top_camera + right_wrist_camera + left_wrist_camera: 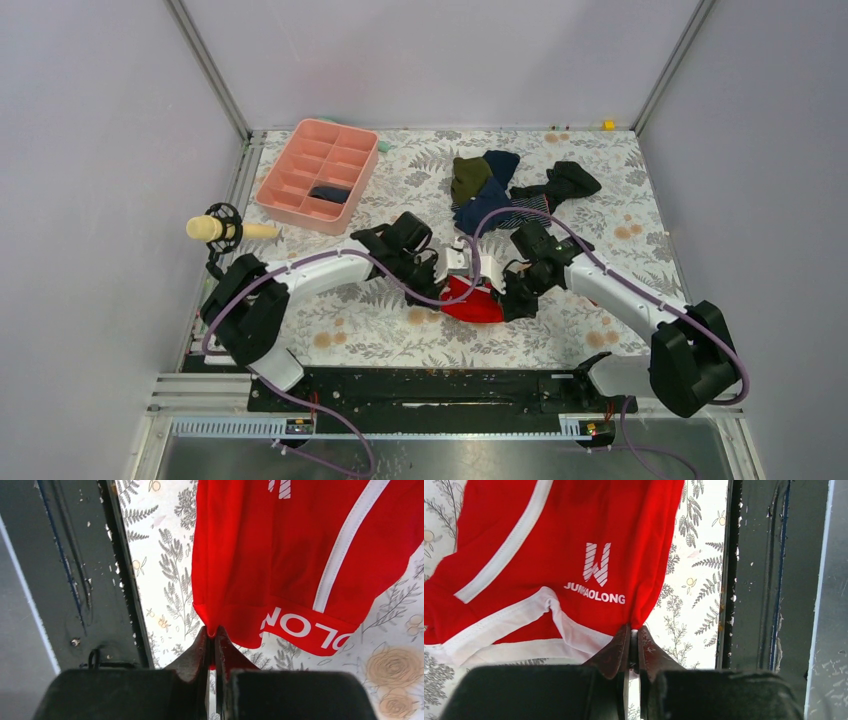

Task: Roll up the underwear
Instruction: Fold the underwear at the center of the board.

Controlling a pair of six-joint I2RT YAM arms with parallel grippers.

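The red underwear (471, 299) hangs between my two grippers at the middle of the table, near the front edge. In the left wrist view it (574, 555) shows white trim and a white logo. My left gripper (634, 631) is shut on a corner of its edge. In the right wrist view the underwear (285, 555) shows a red waistband with white letters. My right gripper (215, 631) is shut on a fold of its edge. In the top view the left gripper (443, 275) and right gripper (512, 292) pinch opposite sides of the cloth.
A pink divided tray (318, 174) stands at the back left with a dark garment in one cell. A pile of olive, navy and black garments (510, 187) lies at the back centre. A cream-handled tool (222, 229) sticks out at the left. The black base rail (430, 390) runs along the front.
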